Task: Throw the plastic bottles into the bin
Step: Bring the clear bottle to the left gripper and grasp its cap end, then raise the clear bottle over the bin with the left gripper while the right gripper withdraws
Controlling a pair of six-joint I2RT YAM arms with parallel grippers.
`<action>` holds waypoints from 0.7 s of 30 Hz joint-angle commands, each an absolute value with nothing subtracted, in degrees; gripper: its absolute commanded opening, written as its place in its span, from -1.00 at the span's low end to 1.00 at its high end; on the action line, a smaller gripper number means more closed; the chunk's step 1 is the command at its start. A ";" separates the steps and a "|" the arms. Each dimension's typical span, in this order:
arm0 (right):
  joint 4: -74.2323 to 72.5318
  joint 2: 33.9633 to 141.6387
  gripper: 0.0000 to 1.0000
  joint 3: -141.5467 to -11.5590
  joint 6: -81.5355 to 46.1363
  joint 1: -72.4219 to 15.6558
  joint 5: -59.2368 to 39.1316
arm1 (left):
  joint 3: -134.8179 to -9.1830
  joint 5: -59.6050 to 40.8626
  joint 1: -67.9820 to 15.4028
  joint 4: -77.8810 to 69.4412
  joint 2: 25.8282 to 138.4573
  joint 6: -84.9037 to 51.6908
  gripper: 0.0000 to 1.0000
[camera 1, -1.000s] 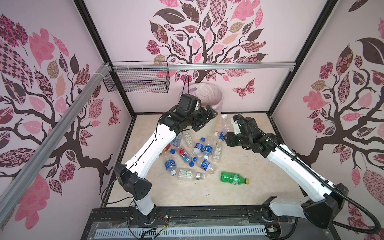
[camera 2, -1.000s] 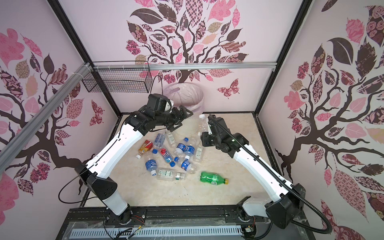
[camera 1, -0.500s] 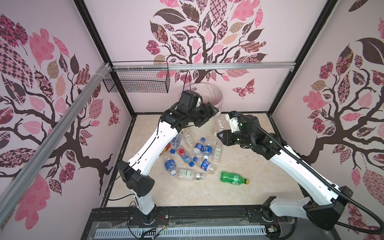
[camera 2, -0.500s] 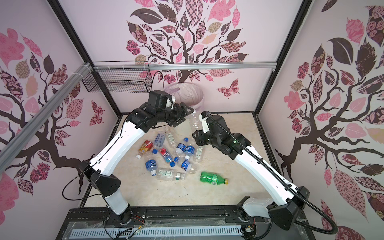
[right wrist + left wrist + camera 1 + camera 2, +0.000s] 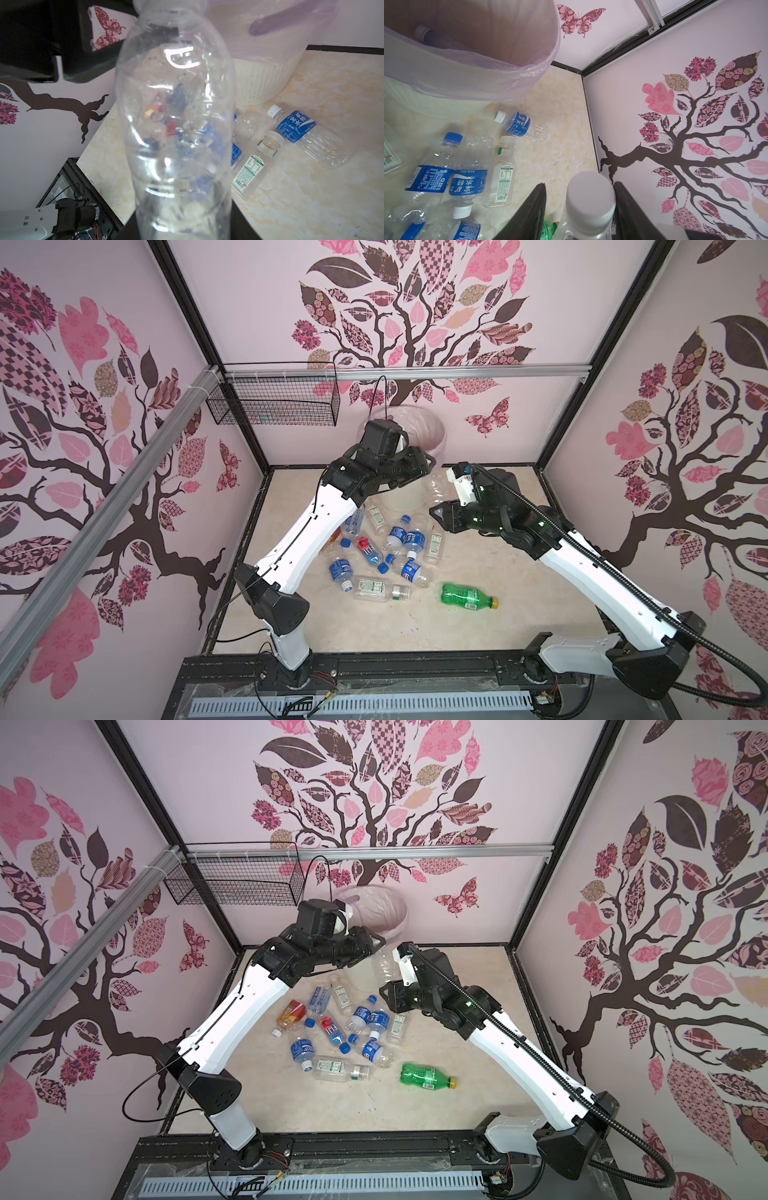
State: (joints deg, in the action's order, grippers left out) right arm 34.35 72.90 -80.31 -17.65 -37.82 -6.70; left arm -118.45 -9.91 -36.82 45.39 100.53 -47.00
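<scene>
Plastic bottles (image 5: 414, 540) lie all over the surface (image 5: 374, 630) by the bin (image 5: 436, 104); right jaws grip a clear bottle (image 5: 176, 124), left jaws sit part-open around its white cap (image 5: 590, 197).

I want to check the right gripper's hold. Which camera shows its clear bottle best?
The right wrist view: the clear bottle fills the frame, base in the right gripper. Both top views show only a faint shape between the arms, beside the bin. The left wrist view shows just a white cap, likely its own.
</scene>
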 commanded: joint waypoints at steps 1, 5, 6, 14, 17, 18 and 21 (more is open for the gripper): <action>32.78 73.67 -0.13 -83.31 -16.39 -38.35 -7.63 | -119.18 -5.68 -38.00 46.70 99.85 -42.55 0.01; 32.53 73.74 -0.13 -82.97 -16.15 -38.80 -7.06 | -118.44 -2.89 -38.48 47.29 99.48 -42.39 -0.17; 32.52 73.81 -0.12 -82.96 -16.16 -38.81 -6.95 | -118.12 -2.29 -38.44 47.05 99.28 -42.36 -0.22; 33.37 75.08 0.48 -84.69 -16.98 -38.89 -3.60 | -117.93 1.42 -38.24 45.01 98.14 -40.93 -0.58; 34.04 76.07 0.75 -86.58 -17.31 -38.85 -2.26 | -119.68 5.30 -37.65 45.48 98.46 -39.96 -0.61; 34.22 76.38 0.85 -87.15 -17.50 -38.87 -1.67 | -120.23 6.92 -37.36 45.37 98.50 -39.69 -0.60; 34.78 77.28 0.99 -88.90 -17.76 -38.91 -0.42 | -121.28 12.77 -36.65 43.28 98.21 -37.26 -0.60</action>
State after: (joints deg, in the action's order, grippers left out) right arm 33.74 75.59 -85.91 -17.21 -38.57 -2.83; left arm -118.80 5.50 -37.41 45.71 99.79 -40.45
